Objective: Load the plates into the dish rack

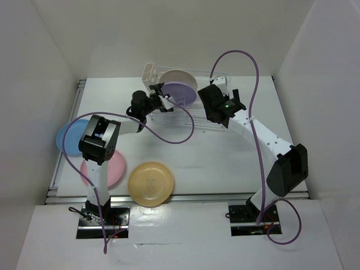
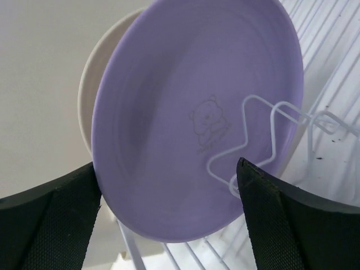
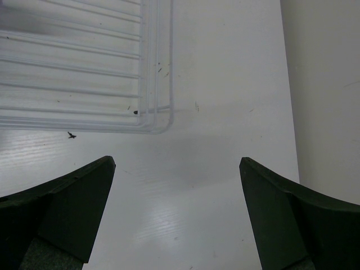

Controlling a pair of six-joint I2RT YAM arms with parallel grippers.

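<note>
The white wire dish rack (image 1: 209,125) stands at the back of the table. A cream plate (image 1: 179,76) and a purple plate (image 1: 181,93) stand upright in it. In the left wrist view the purple plate (image 2: 191,112) fills the frame, with the cream plate (image 2: 90,95) just behind it and a wire prong (image 2: 253,135) in front. My left gripper (image 2: 169,174) is open, with the purple plate's lower rim between its fingers. My right gripper (image 3: 177,169) is open above bare table by the rack's corner (image 3: 152,118). A light blue plate (image 1: 68,136), a pink plate (image 1: 116,169) and a yellow-orange plate (image 1: 151,183) lie flat at the front left.
A small white cutlery holder (image 1: 149,75) sits at the rack's left back corner. White walls close in the table on three sides. Purple cables (image 1: 185,130) loop over the table from both arms.
</note>
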